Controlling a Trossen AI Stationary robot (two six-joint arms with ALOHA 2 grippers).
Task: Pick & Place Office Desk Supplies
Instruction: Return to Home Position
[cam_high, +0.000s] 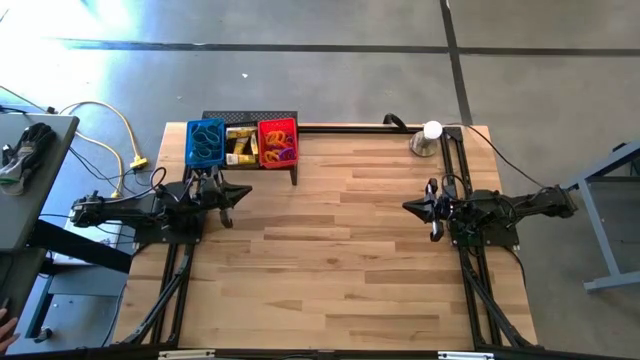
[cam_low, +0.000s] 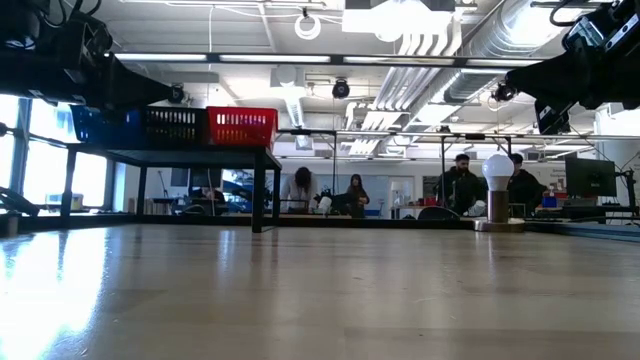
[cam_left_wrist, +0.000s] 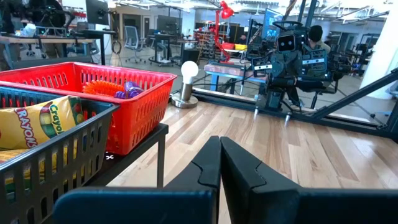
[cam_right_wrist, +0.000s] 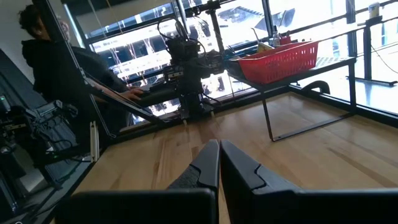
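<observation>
The yellow boxes (cam_left_wrist: 28, 124) lie in the black bin (cam_left_wrist: 62, 155). The orange loops (cam_left_wrist: 102, 88) and purple loops (cam_left_wrist: 130, 92) lie in the red bin (cam_left_wrist: 137, 112) just beside it. The dark bands (cam_high: 207, 140) lie in the blue bin (cam_high: 189, 145), on the other side of the black one. All three bins stand in a row on the black shelf (cam_high: 250, 118) at the far edge of the table (cam_high: 340, 260). Every supply I can see is in a bin, so I think the sorting is done. The only thing left is for the arms to go and rest.

The left gripper (cam_left_wrist: 220, 140) hangs just in front of the shelf. Its two fingers are pressed together and hold nothing. The right gripper (cam_right_wrist: 219, 143) is well apart, across the table, near the white ball (cam_high: 431, 130). Its fingers are pressed together too, with nothing between them.

One yellow box has big letters that read like "rayons", but the start is cut off. I can also read "Crayola" on it.
</observation>
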